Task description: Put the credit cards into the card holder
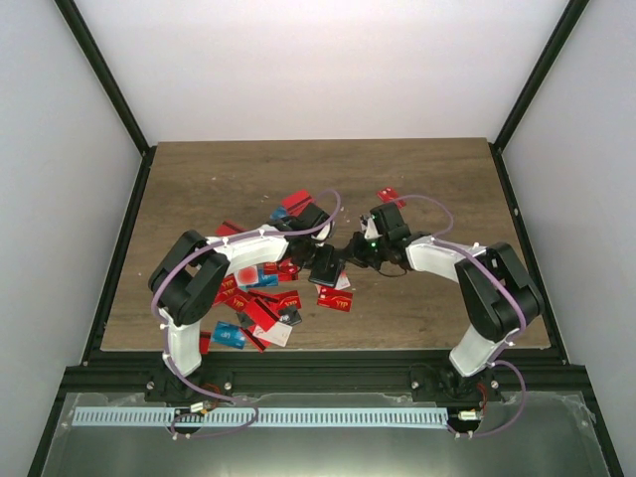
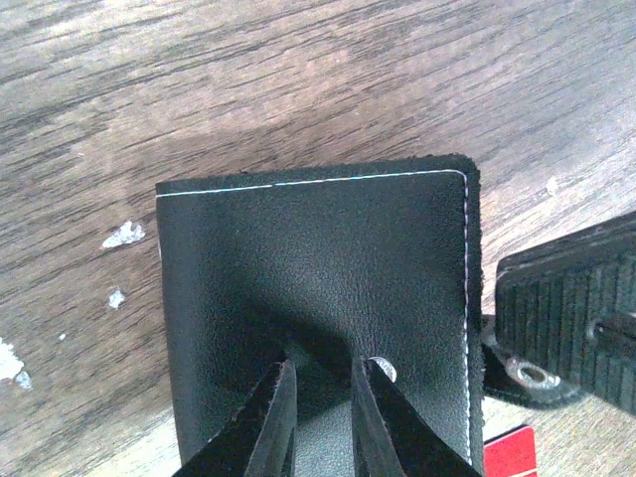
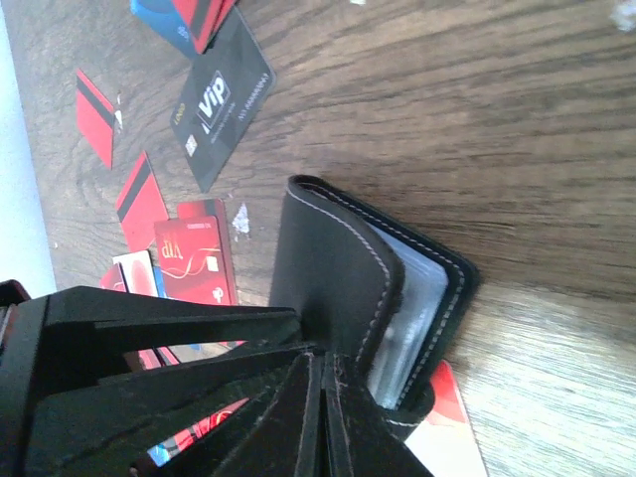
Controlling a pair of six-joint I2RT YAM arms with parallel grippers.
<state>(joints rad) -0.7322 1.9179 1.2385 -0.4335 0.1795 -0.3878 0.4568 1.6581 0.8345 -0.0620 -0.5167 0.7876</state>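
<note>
The card holder (image 1: 326, 266) lies on the wooden table (image 1: 219, 179) between the two arms, and both grippers meet at it. From the right wrist view it (image 3: 328, 268) sits ajar. The black stitched cover is lifted a little off the greyish-blue pockets, and the fold is on the far side from the camera.

The left gripper (image 1: 320, 243) comes down onto the holder from above. In its own view its jaws stand a narrow gap apart with nothing between them (image 2: 320, 363). The tips rest on the black outer cover (image 2: 318, 258), just beside a small metal stud.

The right gripper (image 1: 350, 250) reaches the holder from the other side with its jaws closed together (image 3: 323, 363). The tips sit against the near edge of the lifted cover, but I can't tell whether they pinch the leather. One of its ribbed fingers (image 2: 566, 308) shows just beside the holder's stitched edge.

Most of the credit cards (image 1: 263, 298) are scattered on the left arm's side of the holder, mostly red with a few blue. One red card (image 3: 447, 407) pokes out from under the holder. A dark grey VIP card (image 3: 224, 99) lies near it, and another red card (image 1: 390, 195) lies beyond it towards the back of the table.
</note>
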